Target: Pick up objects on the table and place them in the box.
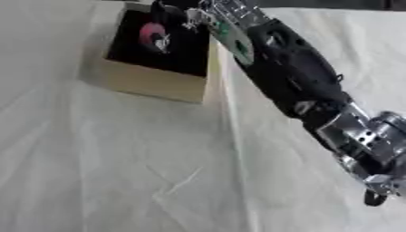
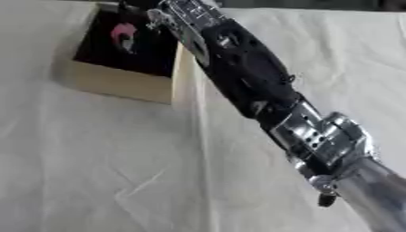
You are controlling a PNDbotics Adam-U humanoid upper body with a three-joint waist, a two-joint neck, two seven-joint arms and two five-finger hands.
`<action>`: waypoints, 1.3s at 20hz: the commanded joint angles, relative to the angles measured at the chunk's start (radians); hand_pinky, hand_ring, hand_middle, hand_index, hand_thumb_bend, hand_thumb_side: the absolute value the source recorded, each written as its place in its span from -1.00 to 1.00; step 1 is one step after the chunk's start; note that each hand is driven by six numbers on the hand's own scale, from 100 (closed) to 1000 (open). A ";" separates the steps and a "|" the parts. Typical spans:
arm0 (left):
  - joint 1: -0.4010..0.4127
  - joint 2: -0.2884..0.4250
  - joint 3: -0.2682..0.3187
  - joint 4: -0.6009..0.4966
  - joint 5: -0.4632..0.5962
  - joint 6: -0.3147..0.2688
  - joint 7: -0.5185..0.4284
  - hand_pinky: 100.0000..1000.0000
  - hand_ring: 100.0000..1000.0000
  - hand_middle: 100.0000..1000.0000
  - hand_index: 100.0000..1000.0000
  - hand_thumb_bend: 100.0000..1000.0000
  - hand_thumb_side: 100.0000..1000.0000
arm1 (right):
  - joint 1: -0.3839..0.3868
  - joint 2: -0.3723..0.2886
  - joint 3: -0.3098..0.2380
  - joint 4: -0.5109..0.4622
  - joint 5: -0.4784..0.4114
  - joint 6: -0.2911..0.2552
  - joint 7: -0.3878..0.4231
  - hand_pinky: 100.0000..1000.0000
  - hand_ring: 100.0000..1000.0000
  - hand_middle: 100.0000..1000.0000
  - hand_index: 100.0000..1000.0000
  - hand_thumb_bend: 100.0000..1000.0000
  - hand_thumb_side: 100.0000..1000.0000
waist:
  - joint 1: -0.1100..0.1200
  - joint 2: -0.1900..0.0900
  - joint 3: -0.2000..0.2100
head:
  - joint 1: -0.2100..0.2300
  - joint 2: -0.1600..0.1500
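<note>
A cardboard box (image 1: 151, 84) with a dark inside stands at the upper left of the table. Inside it lies a round pink object (image 1: 151, 34). My right arm stretches from the lower right up to the box. My right hand (image 1: 226, 11) reaches into the box at the pink object, partly cut off by the view's top edge, so its fingers are not clear. Whether it holds anything is hidden. My left hand shows in neither view.
A white, creased cloth (image 1: 119, 172) covers the table around the box. My black and silver right forearm (image 1: 293, 77) crosses the right half of the view above the cloth.
</note>
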 commanded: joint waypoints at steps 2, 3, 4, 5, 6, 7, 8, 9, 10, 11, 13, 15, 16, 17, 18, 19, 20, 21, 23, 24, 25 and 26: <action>-0.005 0.015 0.013 -0.019 0.000 0.002 0.000 0.34 0.42 0.27 0.65 0.13 0.66 | -0.023 -0.038 -0.018 -0.058 -0.015 0.014 -0.024 0.50 0.42 0.16 0.50 -1.00 -0.04 | 0.018 -0.038 -0.008 | 0.002 0.003; -0.005 0.015 0.014 -0.019 0.000 0.002 0.000 0.34 0.42 0.27 0.65 0.13 0.66 | -0.023 -0.046 -0.018 -0.076 -0.025 0.019 -0.034 0.49 0.40 0.15 0.50 -1.00 -0.08 | 0.020 -0.041 -0.011 | 0.004 0.003; -0.005 0.016 0.014 -0.019 0.000 0.002 -0.001 0.34 0.42 0.27 0.65 0.13 0.66 | -0.024 -0.057 -0.017 -0.097 -0.035 0.025 -0.044 0.49 0.39 0.14 0.50 -1.00 -0.13 | 0.022 -0.044 -0.013 | 0.007 0.004; -0.005 0.017 0.014 -0.019 -0.001 0.002 -0.001 0.34 0.42 0.27 0.64 0.13 0.66 | -0.024 -0.068 -0.017 -0.118 -0.046 0.030 -0.054 0.49 0.38 0.13 0.50 -1.00 -0.13 | 0.023 -0.047 -0.016 | 0.009 0.005; -0.004 0.018 0.015 -0.019 -0.002 0.002 0.000 0.34 0.42 0.27 0.64 0.13 0.66 | -0.023 -0.079 -0.016 -0.141 -0.059 0.034 -0.064 0.48 0.36 0.11 0.49 -1.00 -0.12 | 0.024 -0.050 -0.018 | 0.011 0.006; -0.003 0.018 0.016 -0.019 -0.002 0.001 0.001 0.34 0.42 0.27 0.64 0.13 0.66 | -0.021 -0.091 -0.018 -0.165 -0.073 0.037 -0.076 0.48 0.34 0.09 0.48 -1.00 -0.16 | 0.026 -0.052 -0.021 | 0.014 0.008; -0.002 0.018 0.017 -0.019 -0.003 0.001 0.002 0.34 0.42 0.27 0.64 0.13 0.66 | -0.019 -0.103 -0.021 -0.189 -0.088 0.040 -0.088 0.48 0.32 0.07 0.48 -1.00 -0.19 | 0.027 -0.055 -0.024 | 0.018 0.009; -0.001 0.019 0.018 -0.019 -0.004 0.001 0.002 0.34 0.42 0.27 0.65 0.13 0.66 | -0.016 -0.117 -0.026 -0.214 -0.103 0.040 -0.101 0.48 0.31 0.06 0.47 -1.00 -0.17 | 0.029 -0.057 -0.027 | 0.022 0.011; 0.000 0.019 0.019 -0.019 -0.004 0.001 0.003 0.34 0.42 0.27 0.65 0.13 0.66 | -0.010 -0.130 -0.028 -0.239 -0.118 0.040 -0.115 0.48 0.31 0.06 0.47 -1.00 -0.17 | 0.030 -0.059 -0.028 | 0.025 0.012; 0.002 0.020 0.020 -0.019 -0.005 0.001 0.004 0.34 0.42 0.27 0.65 0.13 0.67 | -0.004 -0.146 -0.032 -0.262 -0.132 0.035 -0.129 0.48 0.30 0.05 0.47 -1.00 -0.13 | 0.032 -0.062 -0.032 | 0.032 0.014; 0.006 0.021 0.022 -0.019 -0.008 0.001 0.005 0.34 0.42 0.27 0.64 0.13 0.67 | 0.018 -0.184 -0.041 -0.308 -0.161 0.015 -0.157 0.48 0.30 0.05 0.46 -1.00 -0.02 | 0.034 -0.066 -0.038 | 0.045 0.019; 0.009 0.022 0.025 -0.019 -0.009 0.001 0.008 0.34 0.43 0.28 0.65 0.13 0.67 | 0.053 -0.228 -0.047 -0.356 -0.190 -0.010 -0.186 0.49 0.31 0.06 0.47 -1.00 0.11 | 0.036 -0.070 -0.044 | 0.057 0.024; 0.010 0.022 0.026 -0.019 -0.010 0.001 0.009 0.34 0.43 0.28 0.65 0.13 0.67 | 0.074 -0.250 -0.051 -0.379 -0.204 -0.023 -0.201 0.50 0.32 0.07 0.48 -1.00 0.18 | 0.037 -0.071 -0.048 | 0.063 0.027; 0.012 0.022 0.027 -0.019 -0.011 0.001 0.010 0.34 0.43 0.28 0.65 0.13 0.67 | 0.097 -0.273 -0.055 -0.403 -0.219 -0.037 -0.215 0.50 0.33 0.08 0.49 -1.00 0.28 | 0.039 -0.072 -0.051 | 0.071 0.028; 0.013 0.023 0.028 -0.019 -0.011 0.001 0.011 0.34 0.43 0.28 0.65 0.13 0.67 | 0.120 -0.294 -0.058 -0.427 -0.234 -0.049 -0.230 0.51 0.34 0.09 0.49 -1.00 0.39 | 0.041 -0.073 -0.055 | 0.078 0.030; 0.014 0.023 0.029 -0.019 -0.012 0.001 0.012 0.34 0.43 0.28 0.65 0.13 0.67 | 0.145 -0.318 -0.060 -0.453 -0.250 -0.058 -0.246 0.52 0.35 0.10 0.49 -1.00 0.52 | 0.044 -0.073 -0.059 | 0.087 0.033; 0.015 0.023 0.030 -0.019 -0.013 0.001 0.013 0.34 0.43 0.28 0.65 0.13 0.67 | 0.169 -0.340 -0.062 -0.476 -0.264 -0.061 -0.261 0.52 0.36 0.10 0.50 -1.00 0.61 | 0.046 -0.074 -0.063 | 0.093 0.035; 0.017 0.023 0.032 -0.019 -0.014 0.000 0.016 0.34 0.43 0.28 0.65 0.13 0.67 | 0.194 -0.360 -0.067 -0.502 -0.280 -0.058 -0.276 0.53 0.37 0.12 0.52 -1.00 0.73 | 0.048 -0.073 -0.068 | 0.100 0.037; 0.019 0.022 0.034 -0.019 -0.016 -0.001 0.019 0.34 0.43 0.28 0.65 0.13 0.67 | 0.244 -0.392 -0.082 -0.551 -0.310 -0.044 -0.306 0.56 0.41 0.16 0.56 -1.00 0.93 | 0.052 -0.073 -0.076 | 0.113 0.044; 0.021 0.022 0.036 -0.019 -0.017 -0.003 0.022 0.34 0.43 0.28 0.65 0.13 0.67 | 0.267 -0.403 -0.091 -0.574 -0.324 -0.035 -0.321 0.57 0.43 0.18 0.57 -1.00 0.96 | 0.055 -0.072 -0.080 | 0.119 0.047; 0.023 0.021 0.038 -0.019 -0.018 -0.004 0.024 0.34 0.43 0.28 0.65 0.13 0.67 | 0.290 -0.413 -0.101 -0.597 -0.339 -0.027 -0.335 0.58 0.46 0.24 0.59 -1.00 0.96 | 0.058 -0.070 -0.084 | 0.127 0.049; 0.025 0.021 0.040 -0.019 -0.020 -0.005 0.027 0.34 0.43 0.28 0.65 0.13 0.67 | 0.312 -0.422 -0.112 -0.619 -0.352 -0.020 -0.348 0.59 0.47 0.28 0.60 -1.00 0.97 | 0.060 -0.068 -0.088 | 0.133 0.049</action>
